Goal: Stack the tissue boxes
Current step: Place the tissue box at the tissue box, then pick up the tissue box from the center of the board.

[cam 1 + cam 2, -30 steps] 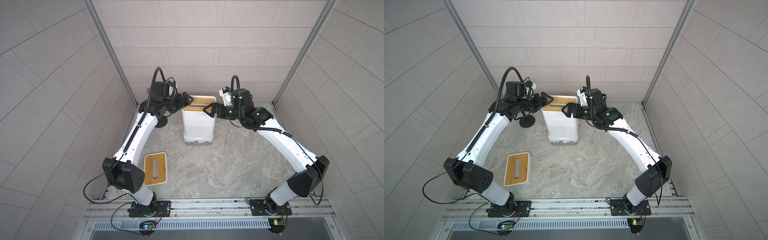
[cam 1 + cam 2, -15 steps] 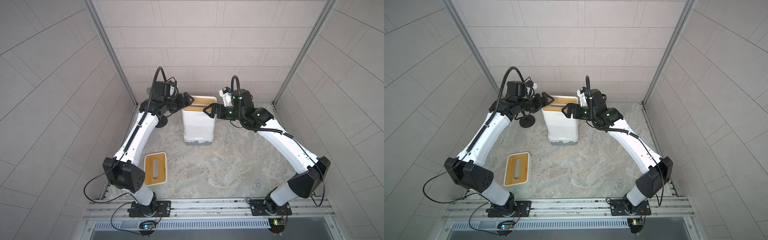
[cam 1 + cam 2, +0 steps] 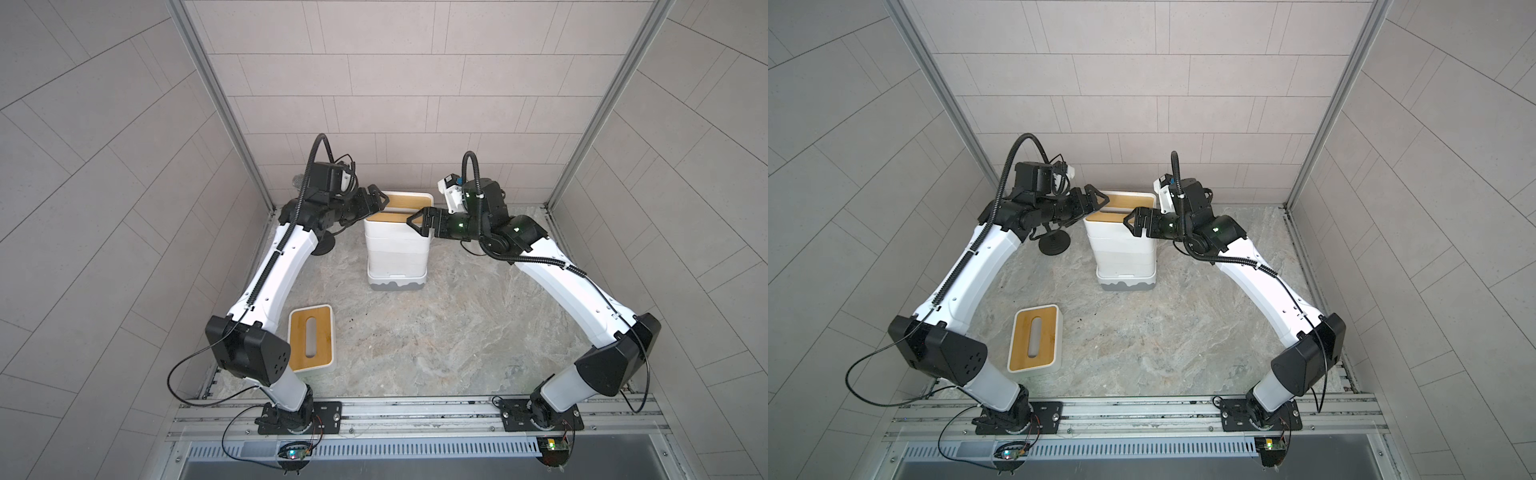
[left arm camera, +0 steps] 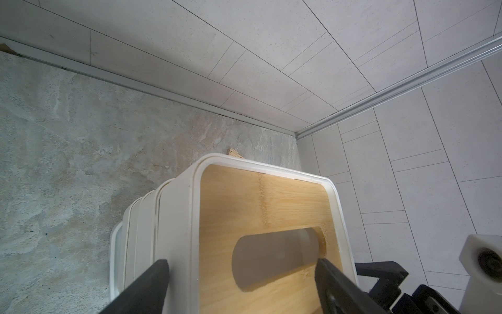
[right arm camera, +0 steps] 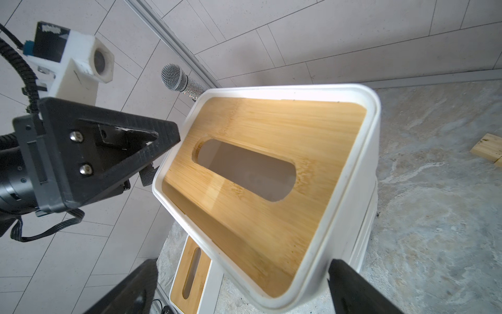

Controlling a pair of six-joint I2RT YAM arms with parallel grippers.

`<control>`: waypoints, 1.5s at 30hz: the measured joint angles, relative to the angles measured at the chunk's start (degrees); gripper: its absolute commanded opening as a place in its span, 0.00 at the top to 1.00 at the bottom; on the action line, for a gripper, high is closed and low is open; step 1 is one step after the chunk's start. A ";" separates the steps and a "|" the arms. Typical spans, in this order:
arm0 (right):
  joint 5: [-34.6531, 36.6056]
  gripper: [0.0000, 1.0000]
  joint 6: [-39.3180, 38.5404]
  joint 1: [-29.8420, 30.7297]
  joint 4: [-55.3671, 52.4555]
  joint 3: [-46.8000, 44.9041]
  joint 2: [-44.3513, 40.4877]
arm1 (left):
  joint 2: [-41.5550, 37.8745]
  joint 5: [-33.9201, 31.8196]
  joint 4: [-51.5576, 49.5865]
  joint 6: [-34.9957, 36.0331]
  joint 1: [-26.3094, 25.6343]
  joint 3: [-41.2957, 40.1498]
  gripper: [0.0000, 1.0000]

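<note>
A marbled grey worktop (image 3: 457,332) is enclosed by matt tiled walls (image 3: 395,83). A stack of white rounded tissue boxes (image 3: 397,253), capped by a slotted bamboo lid (image 5: 271,168), is flanked by the left pincer (image 3: 380,200) and right pincer (image 3: 417,220). Both are spread open, gripping nothing, on outstretched arms. A loose bamboo-topped box (image 3: 311,343) is seen well apart from the left pincer, by that arm's elbow.
</note>
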 measured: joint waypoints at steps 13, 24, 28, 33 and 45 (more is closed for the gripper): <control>-0.04 0.00 -0.50 -1.36 0.17 0.37 0.17 | -0.48 -2.73 -0.20 0.07 -0.02 -0.02 0.06; 1.14 0.00 -2.10 -2.05 3.15 -9.90 -8.17 | -16.39 -11.43 -0.09 0.48 0.00 -11.80 0.04; 1.31 0.01 -3.08 -2.23 5.40 -18.51 -16.70 | -25.24 -15.17 -0.96 0.83 -0.02 -19.26 0.04; 0.17 0.00 -4.28 -1.81 7.63 -29.07 -24.87 | -35.58 -19.54 -3.08 0.37 -1.16 -31.54 0.04; -1.99 0.00 -4.87 6.10 15.37 -50.88 -33.42 | -43.19 -31.06 -9.84 -7.76 -11.26 -52.04 0.04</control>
